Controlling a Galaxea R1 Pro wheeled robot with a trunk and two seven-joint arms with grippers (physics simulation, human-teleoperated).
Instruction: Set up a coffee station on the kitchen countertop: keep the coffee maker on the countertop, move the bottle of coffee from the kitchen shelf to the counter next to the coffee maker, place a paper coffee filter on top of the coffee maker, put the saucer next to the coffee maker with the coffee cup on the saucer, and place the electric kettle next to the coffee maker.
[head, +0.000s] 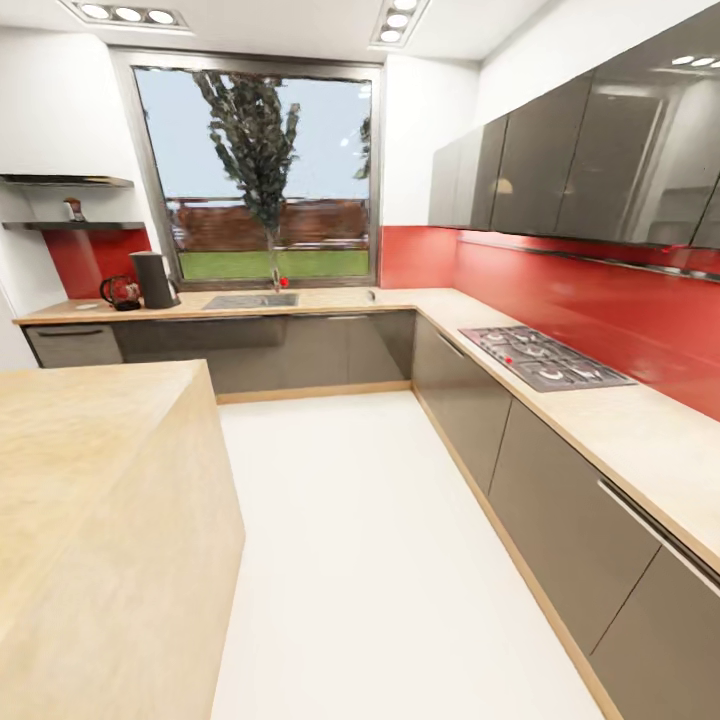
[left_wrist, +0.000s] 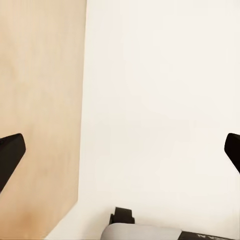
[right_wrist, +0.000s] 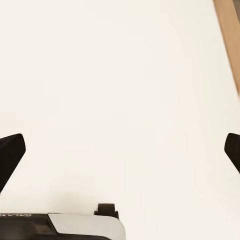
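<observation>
Coffee maker (head: 155, 279) stood upright at the far left end of the kitchen surface (head: 330, 299), head view roughly 10 o'clock. Electric kettle (head: 121, 292) sat just beside it at its 9 o'clock, apparently touching. Sink (head: 251, 300) was inset at the maker's 3 o'clock, under the window (head: 262, 170). Bottle of coffee (head: 74, 209) stood on the kitchen shelf (head: 72, 226), at 11 o'clock above the kettle. Hob (head: 543, 357) sat in the right-hand run. Wooden island (head: 100, 500) was close at 8 o'clock. Left hand (left_wrist: 120, 152) was spread wide over the white floor (head: 380, 560) beside the island's side. Right hand (right_wrist: 120, 152) was spread too, nothing held.
</observation>
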